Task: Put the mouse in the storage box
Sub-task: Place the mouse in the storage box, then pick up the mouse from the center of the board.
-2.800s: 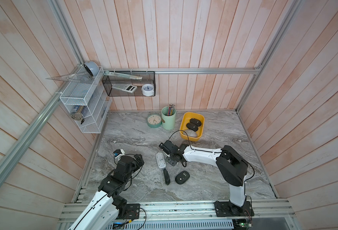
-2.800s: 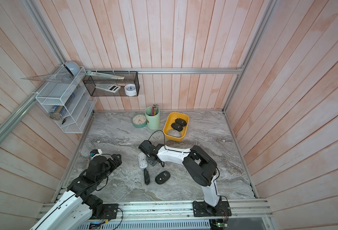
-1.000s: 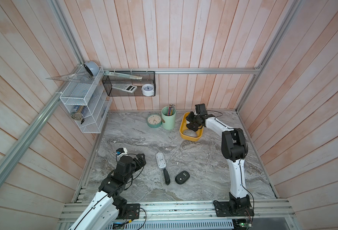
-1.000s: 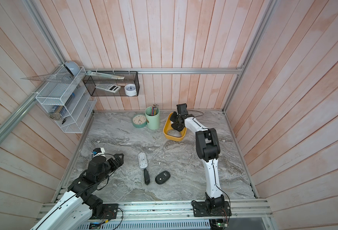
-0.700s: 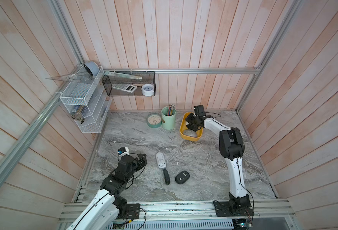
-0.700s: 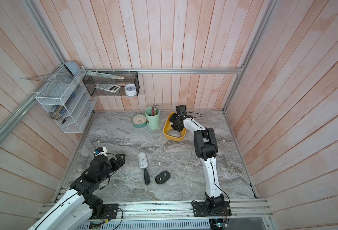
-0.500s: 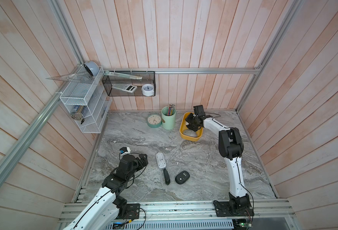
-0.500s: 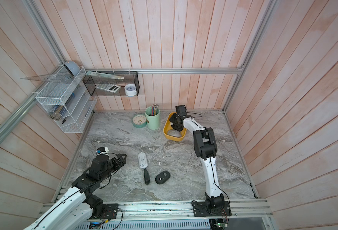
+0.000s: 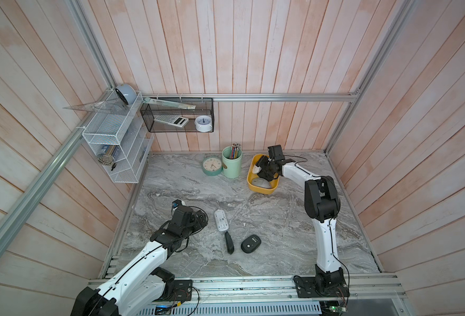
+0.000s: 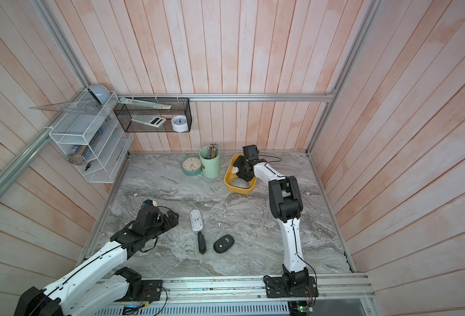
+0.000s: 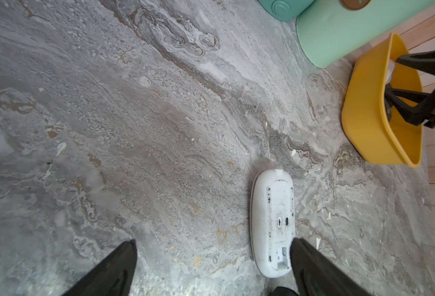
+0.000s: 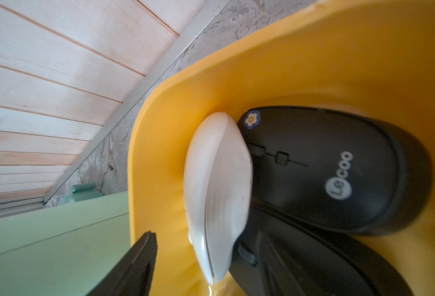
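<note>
Arms over a grey marble worktop, one reaching into the storage box

Both top views: the right arm rises from the worktop's near edge, folds at a high elbow and stretches to the far edge. There the right gripper dips into the yellow storage box, which stands beside a green cup. A grey mouse lies in the box. The left arm reaches low from the near left corner. The left gripper has its jaws spread wide beside an upturned white mouse. A black mouse lies nearer the near edge.

Left wrist view: the left fingers stand far apart and hold nothing. The right gripper's fingers are also parted inside the box.

Right wrist view: a white mouse stands on its edge against the box wall, its lower end between the two fingers in view. Beside it lies a black mouse marked "Lecoo", bearing a flower sticker.
</note>
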`<state>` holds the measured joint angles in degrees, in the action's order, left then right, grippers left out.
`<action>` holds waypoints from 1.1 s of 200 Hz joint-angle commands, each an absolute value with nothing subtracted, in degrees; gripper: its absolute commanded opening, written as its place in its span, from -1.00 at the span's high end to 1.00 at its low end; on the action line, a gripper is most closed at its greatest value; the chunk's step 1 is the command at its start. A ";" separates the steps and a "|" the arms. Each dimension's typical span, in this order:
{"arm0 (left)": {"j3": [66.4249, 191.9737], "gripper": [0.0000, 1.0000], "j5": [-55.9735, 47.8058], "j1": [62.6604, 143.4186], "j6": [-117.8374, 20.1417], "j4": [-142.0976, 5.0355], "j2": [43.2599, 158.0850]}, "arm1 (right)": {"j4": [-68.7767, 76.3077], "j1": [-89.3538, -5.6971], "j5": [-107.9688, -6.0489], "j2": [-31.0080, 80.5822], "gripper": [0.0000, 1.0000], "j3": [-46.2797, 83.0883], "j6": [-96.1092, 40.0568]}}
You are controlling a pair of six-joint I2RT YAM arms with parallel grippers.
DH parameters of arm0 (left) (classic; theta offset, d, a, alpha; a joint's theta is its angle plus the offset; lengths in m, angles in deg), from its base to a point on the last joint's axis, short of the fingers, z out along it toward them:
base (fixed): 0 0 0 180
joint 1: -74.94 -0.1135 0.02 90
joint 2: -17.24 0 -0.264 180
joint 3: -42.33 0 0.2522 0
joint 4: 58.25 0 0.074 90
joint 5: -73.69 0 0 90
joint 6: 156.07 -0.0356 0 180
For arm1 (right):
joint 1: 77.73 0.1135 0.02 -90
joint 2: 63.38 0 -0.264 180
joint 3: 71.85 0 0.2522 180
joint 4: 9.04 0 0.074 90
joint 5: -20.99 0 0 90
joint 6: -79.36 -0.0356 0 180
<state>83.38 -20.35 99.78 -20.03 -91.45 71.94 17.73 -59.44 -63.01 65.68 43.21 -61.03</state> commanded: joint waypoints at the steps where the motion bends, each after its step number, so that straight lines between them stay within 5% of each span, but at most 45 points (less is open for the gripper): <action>1: 86.14 -0.94 -19.04 101.07 -21.05 -90.74 74.14 | 15.30 -59.18 -64.95 58.61 -0.40 38.60 -58.77; 59: 90.50 -0.82 -20.59 105.79 -20.72 -91.15 81.59 | 12.98 -58.79 -63.66 41.95 -0.56 20.33 -51.70; 220: 100.24 -0.41 -24.44 114.67 -18.52 -91.34 100.55 | 17.41 -53.42 -64.44 -8.28 -0.56 -20.19 -39.06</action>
<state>97.92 -23.06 113.79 -19.24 -92.13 98.43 15.13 -54.31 -63.40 -4.90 -17.86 -40.71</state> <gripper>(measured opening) 0.712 0.783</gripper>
